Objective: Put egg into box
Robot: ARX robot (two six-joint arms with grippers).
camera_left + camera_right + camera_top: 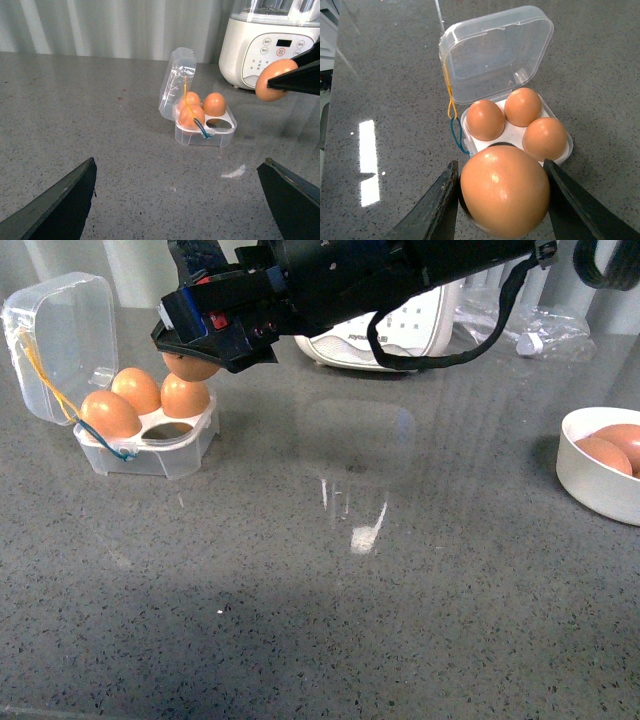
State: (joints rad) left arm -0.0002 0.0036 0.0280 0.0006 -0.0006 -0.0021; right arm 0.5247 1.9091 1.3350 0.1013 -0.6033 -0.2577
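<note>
The left claw (179, 161) hangs spread wide and empty, well apart from the small clear plastic four-slot box (200, 138). The right claw (501, 165) is closed on the smooth orange-brown egg (505, 192), one dark finger pressing each flank. The egg is held in the air close above the box, not touching it. Just beyond it lies the one empty slot (502, 145). Three matching brown eggs (522, 106) fill the others, and the hinged clear lid (495, 55) stands open behind. The carry looks nearly done; lowering and release remain.
</note>
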